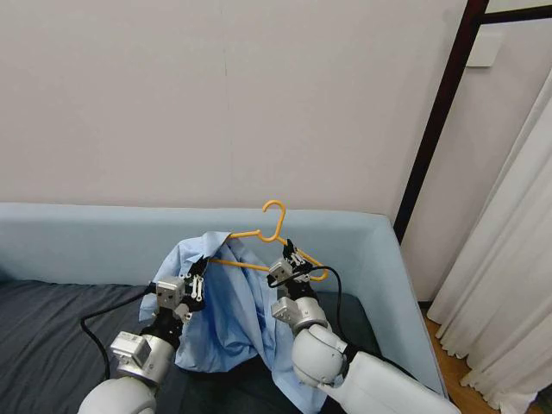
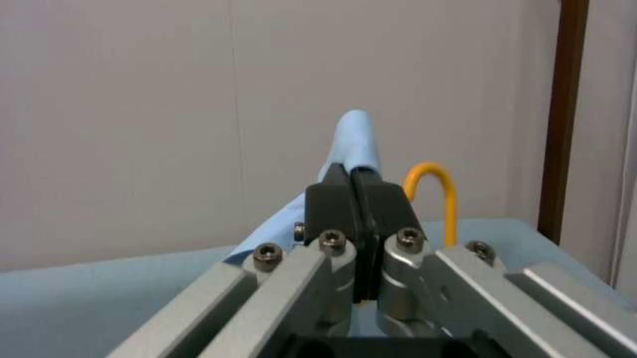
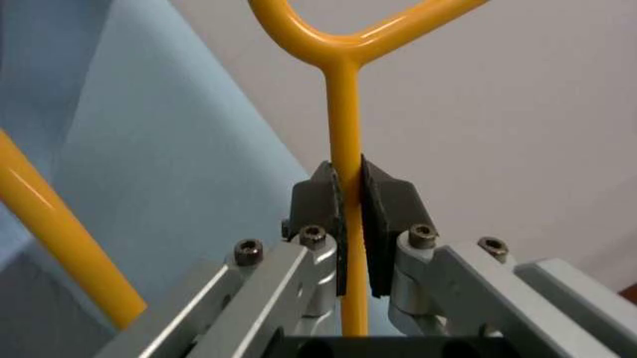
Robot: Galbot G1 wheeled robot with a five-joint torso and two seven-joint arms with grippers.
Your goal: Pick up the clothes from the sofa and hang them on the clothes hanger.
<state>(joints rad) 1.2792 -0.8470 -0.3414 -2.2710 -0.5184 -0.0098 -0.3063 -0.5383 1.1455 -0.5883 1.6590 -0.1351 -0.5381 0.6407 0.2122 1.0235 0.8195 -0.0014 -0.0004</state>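
Now clamping the yellow hanger (image 3: 344, 112) in the right gripper (image 3: 347, 195) and pinching the light-blue shirt (image 1: 233, 302) tight in the left gripper (image 2: 350, 186), above the sofa's (image 1: 86, 233) right end, at risk of the half-draped shirt slipping off should either grip slacken.

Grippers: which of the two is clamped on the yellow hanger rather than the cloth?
The right gripper: its fingers pinch a bar of the yellow hanger. The left gripper is shut on the blue shirt instead.
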